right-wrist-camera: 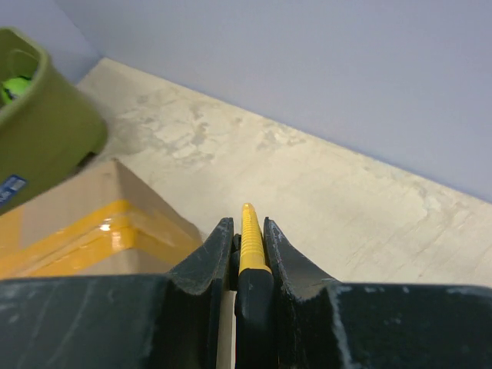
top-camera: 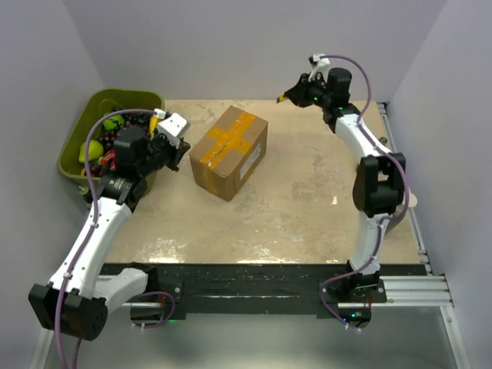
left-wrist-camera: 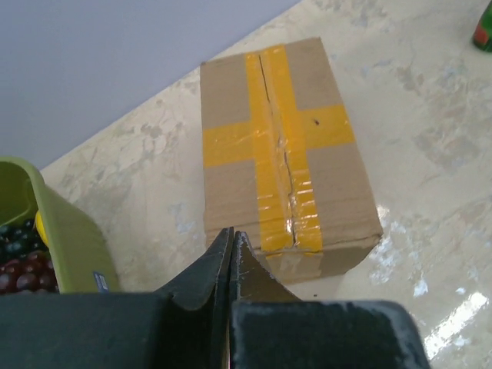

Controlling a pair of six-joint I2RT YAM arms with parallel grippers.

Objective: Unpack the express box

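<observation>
Right end effector (top-camera: 287, 96): raised over the far right of the counter (top-camera: 307, 204), well apart from the box (top-camera: 229, 151). It clamps a yellow-and-black cutter (right-wrist-camera: 247, 250) between its fingers, tip pointing towards the box. Left end effector (left-wrist-camera: 231, 237): fingers pressed together with nothing between them, hovering between the bin (top-camera: 77, 142) and the box's near-left end.

Box: left of centre on the counter, set at an angle, flaps shut under a cross of yellow tape (left-wrist-camera: 273, 138). The long strip is wrinkled and shows a dark line along the seam; whether it is cut through cannot be told. Step in hand, as judged: opening the box, with nothing unpacked yet. The next move calls for carrying the cutter across and down to the seam, then drawing it along the long strip. The left end effector would need to steady the box against sliding, and the cut should be kept shallow to spare the contents.

Walls (top-camera: 231, 46): pale grey, plain, closing the counter on three sides. Counter: beige, mottled, stone-like, glossy enough to throw glare patches in the left wrist view. Bin: olive green, at the far left corner, holding fruit (left-wrist-camera: 15, 265). Label (top-camera: 250, 163): white, on the box's right-facing side.
</observation>
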